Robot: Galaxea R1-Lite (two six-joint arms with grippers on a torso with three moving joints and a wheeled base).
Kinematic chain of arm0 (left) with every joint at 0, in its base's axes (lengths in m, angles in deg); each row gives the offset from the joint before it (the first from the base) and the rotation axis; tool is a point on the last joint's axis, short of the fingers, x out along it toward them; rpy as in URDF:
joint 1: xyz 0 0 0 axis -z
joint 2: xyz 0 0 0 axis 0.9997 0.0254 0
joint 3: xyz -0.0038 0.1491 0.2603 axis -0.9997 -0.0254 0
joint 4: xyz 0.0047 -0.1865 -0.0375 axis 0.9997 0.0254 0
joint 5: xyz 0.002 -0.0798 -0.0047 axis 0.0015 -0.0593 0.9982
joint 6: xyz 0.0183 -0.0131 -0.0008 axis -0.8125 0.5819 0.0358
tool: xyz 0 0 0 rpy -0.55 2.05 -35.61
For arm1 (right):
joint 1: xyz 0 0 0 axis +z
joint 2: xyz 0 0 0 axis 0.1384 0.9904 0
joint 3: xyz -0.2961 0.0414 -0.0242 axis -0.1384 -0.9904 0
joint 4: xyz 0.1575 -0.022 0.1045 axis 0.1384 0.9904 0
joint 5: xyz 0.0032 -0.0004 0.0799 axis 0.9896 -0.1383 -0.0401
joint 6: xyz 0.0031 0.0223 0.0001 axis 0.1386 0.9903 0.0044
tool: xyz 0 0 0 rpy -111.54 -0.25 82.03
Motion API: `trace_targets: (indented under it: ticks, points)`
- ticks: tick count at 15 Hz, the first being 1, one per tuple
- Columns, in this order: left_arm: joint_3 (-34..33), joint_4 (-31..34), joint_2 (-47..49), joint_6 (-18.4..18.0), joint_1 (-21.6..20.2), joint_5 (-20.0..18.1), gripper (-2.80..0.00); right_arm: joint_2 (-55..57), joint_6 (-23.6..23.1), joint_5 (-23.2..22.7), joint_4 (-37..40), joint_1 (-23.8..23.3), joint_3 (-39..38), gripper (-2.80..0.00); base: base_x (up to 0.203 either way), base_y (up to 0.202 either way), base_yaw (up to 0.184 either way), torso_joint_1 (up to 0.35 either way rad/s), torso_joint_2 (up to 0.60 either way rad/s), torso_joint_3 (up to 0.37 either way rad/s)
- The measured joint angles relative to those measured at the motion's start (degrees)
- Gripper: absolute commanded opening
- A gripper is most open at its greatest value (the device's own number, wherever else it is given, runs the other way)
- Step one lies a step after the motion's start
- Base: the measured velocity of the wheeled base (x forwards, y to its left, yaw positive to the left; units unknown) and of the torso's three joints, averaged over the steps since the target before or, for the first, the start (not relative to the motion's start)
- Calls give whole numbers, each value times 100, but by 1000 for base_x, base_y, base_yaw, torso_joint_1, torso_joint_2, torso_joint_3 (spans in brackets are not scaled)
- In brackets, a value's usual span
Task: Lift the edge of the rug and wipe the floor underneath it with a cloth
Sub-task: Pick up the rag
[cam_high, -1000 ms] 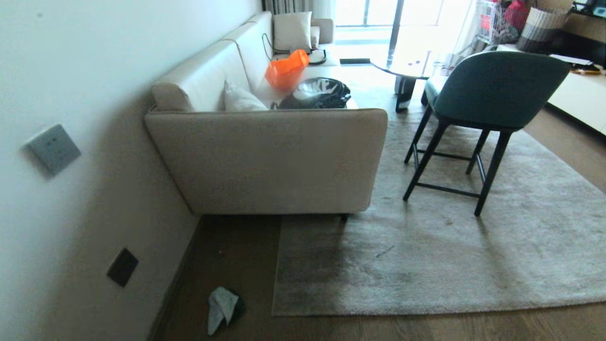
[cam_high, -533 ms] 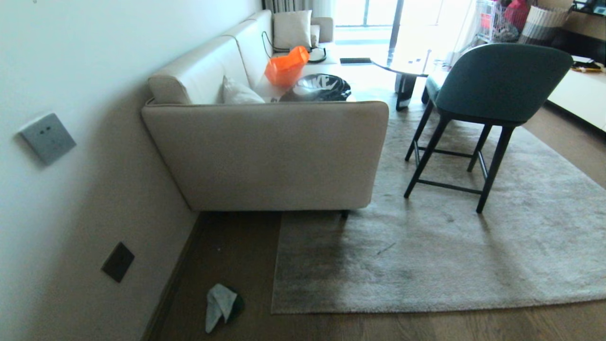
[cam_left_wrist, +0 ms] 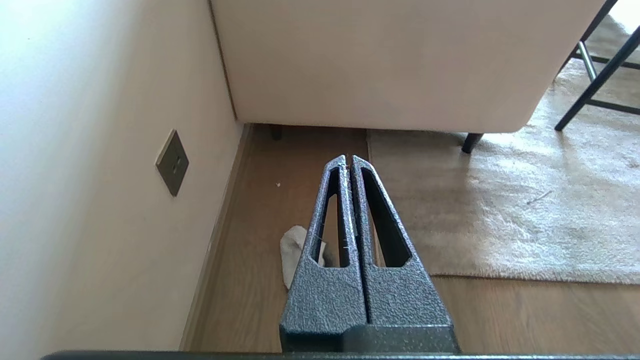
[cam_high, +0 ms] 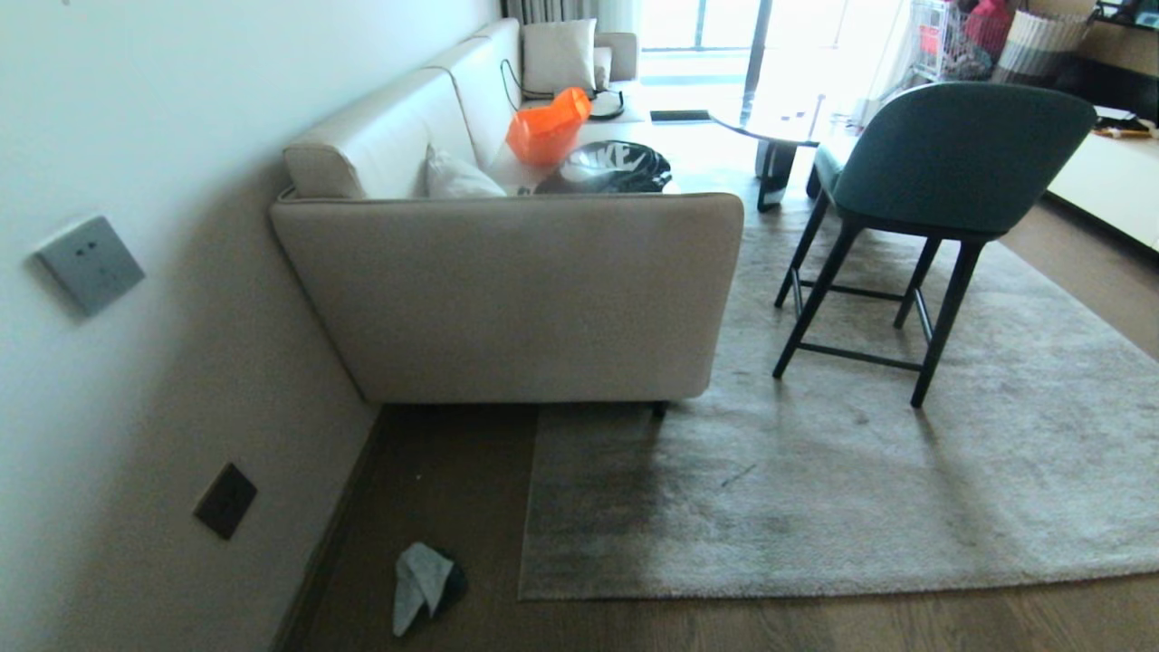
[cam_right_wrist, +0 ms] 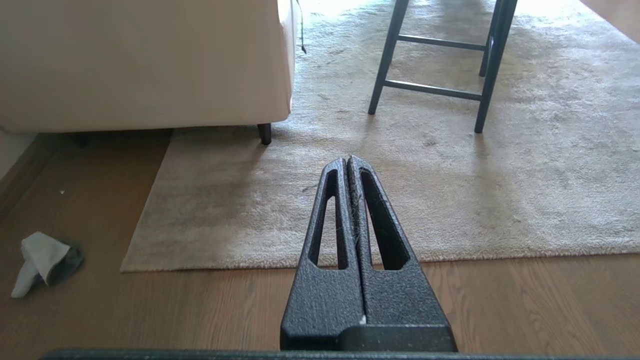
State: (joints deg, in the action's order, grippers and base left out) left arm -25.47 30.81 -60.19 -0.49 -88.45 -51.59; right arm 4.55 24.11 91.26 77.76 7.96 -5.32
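Nothing is started yet. Both the left gripper [cam_left_wrist: 350,159] and the right gripper [cam_right_wrist: 347,160] hang empty, fingers pressed together. The cloth [cam_high: 421,584] lies crumpled on the floor [cam_high: 815,625] near the wall, just beside the flat rug edge [cam_high: 815,589]. Next, I judge, a gripper must open and lower onto the cloth.

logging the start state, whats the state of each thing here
rug edge: flat on the floor
cloth: crumpled on floor by the wall, untouched
left gripper: shut, empty
right gripper: shut, empty
sofa: leg on rug
chair: upright on rug
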Motion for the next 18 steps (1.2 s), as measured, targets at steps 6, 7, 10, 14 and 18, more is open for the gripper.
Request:
trace_targets:
  ticks: [6, 7, 10, 14, 18]
  points:
    - [0, 0, 0, 0, 0, 0, -280, 0, 6, -2, -5, 0, 0, -280, 0, 0, 0, 13, 46, 54]
    - [0, 0, 0, -2, 0, 0, -280, 0, 6, 1, -7, 0, 0, -280, 0, 0, 0, 0, 0, 0]
    - [0, 0, 0, -2, 0, 0, -280, 0, 7, 0, -5, 0, 0, -280, 0, 0, 0, 0, 0, 0]
    - [0, 0, 0, 0, 0, 0, -280, 0, 6, 1, -7, 0, 0, -280, 0, 0, 0, 0, 0, 0]
    - [2, 0, 0, -2, 0, 0, -280, 0, 9, -2, -7, 0, 0, -280, 0, 0, 0, 0, 0, 0]
